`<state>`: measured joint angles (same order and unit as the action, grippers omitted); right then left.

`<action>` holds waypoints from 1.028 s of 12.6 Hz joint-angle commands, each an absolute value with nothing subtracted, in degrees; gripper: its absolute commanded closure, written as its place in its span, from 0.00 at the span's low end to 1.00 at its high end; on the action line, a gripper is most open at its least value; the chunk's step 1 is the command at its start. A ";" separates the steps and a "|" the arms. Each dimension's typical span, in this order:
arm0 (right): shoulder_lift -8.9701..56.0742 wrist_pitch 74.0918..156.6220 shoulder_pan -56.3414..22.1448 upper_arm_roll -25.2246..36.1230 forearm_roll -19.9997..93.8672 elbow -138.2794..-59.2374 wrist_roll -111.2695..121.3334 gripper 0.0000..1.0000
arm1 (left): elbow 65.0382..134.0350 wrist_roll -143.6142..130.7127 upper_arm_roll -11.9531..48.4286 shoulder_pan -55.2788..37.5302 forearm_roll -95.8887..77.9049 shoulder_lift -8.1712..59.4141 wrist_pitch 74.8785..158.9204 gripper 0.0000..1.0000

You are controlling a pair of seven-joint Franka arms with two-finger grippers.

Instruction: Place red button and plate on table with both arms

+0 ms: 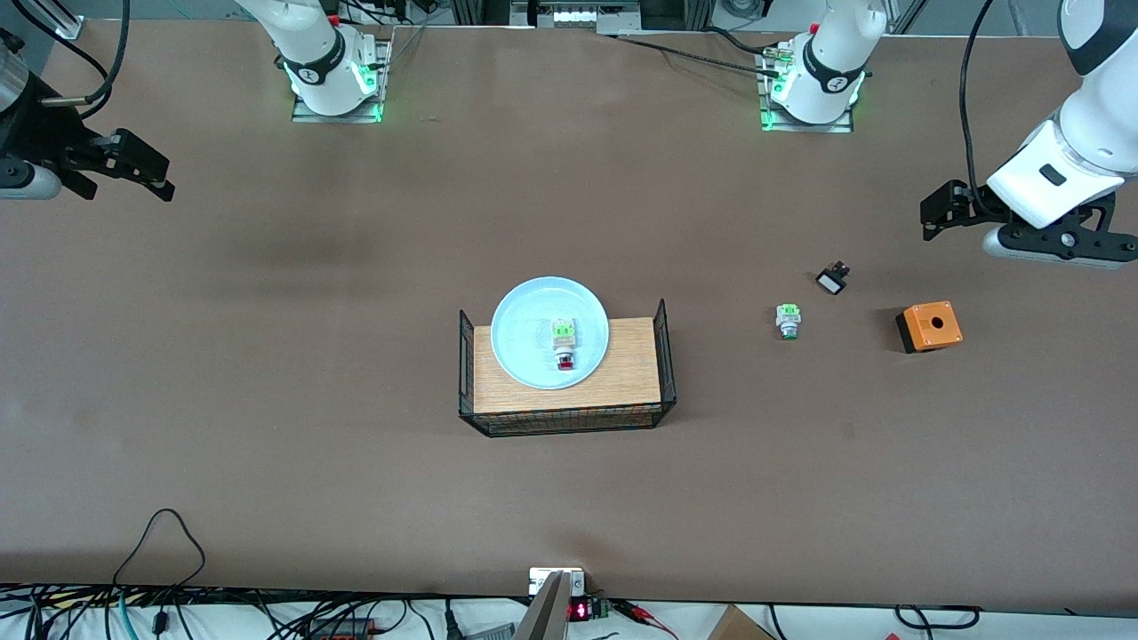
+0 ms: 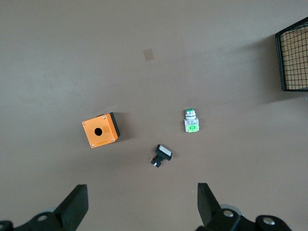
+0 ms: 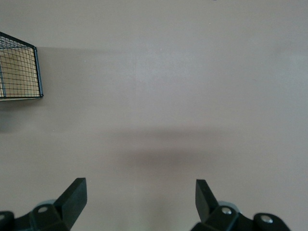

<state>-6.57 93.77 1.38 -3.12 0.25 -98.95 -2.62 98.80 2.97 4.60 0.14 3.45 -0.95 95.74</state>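
Centrally in the front view, saw the plate [image 1: 548, 332] resting on the wire rack [image 1: 565, 372], with the red button [image 1: 564, 358] lying in it. At frame edges, found left gripper [image 2: 142, 204] and right gripper [image 3: 140, 199] spread wide above the table [image 1: 356, 462], gripping nothing.

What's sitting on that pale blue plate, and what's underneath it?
On the plate lies the red button. Under it is the wood-topped wire rack; the wood directly beneath is covered. Both grippers wait open, away.

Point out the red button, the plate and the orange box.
red button [image 1: 564, 360]: front view, on its red cap.
plate [image 1: 520, 311]: front view, on its bare floor.
orange box [image 1: 933, 324]: front view, on its top face.
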 commanded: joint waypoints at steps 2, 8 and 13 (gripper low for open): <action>-6.15 92.72 1.84 -3.34 1.06 -97.56 -1.32 0.00 | 97.47 4.22 4.48 0.09 2.72 -0.35 95.10 0.00; -6.50 92.55 1.58 -3.34 1.05 -98.52 -1.49 0.00 | 97.21 3.52 4.66 -0.61 2.20 -0.35 93.53 0.00; -6.77 92.46 1.41 -3.34 1.05 -98.79 -1.58 0.00 | 85.80 3.25 7.64 -1.67 -1.58 5.88 85.17 0.00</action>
<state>-6.52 93.12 1.35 -3.19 0.25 -98.93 -2.03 92.71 2.95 6.48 -1.02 -0.69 1.82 88.45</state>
